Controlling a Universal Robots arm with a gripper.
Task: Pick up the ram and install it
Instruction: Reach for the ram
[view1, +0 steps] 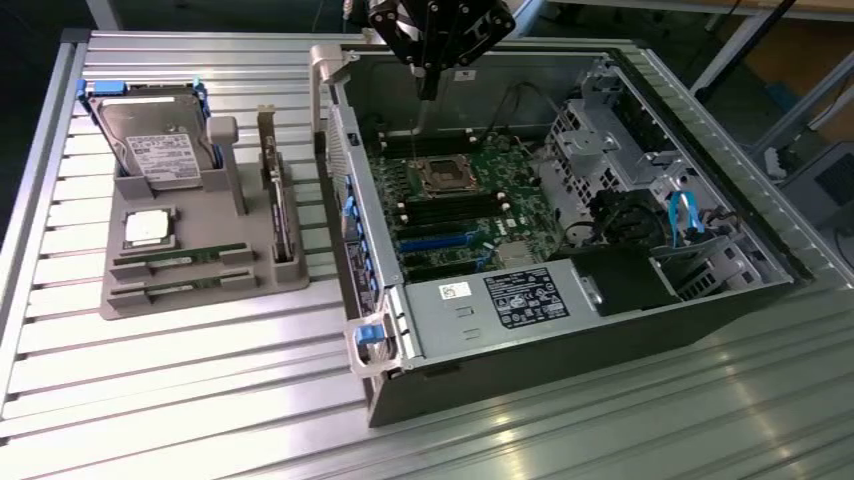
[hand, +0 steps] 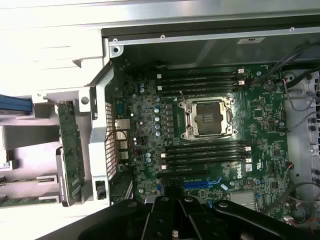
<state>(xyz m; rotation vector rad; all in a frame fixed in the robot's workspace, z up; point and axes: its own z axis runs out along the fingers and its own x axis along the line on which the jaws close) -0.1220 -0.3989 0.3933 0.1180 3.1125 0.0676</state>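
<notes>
The gripper (view1: 427, 88) hangs with its fingers pressed together over the far end of the open computer case (view1: 574, 330). I can make out nothing between them. Below it the motherboard (hand: 260, 150) shows its memory slots (hand: 205, 150) bare. The ram (view1: 180, 262) lies in the grey tray (view1: 200, 300) on the exterior view's left, well apart from the gripper, beside a second stick like it. Judging by that, neither pick-up nor install is done yet.

Overhead light is glaring off the ribbed worktop (view1: 200, 400) toward 6 o'clock in the exterior view. The computer case (view1: 454, 390) interior is sitting dimmer; its pale metal wall is washing out in the wrist view.
</notes>
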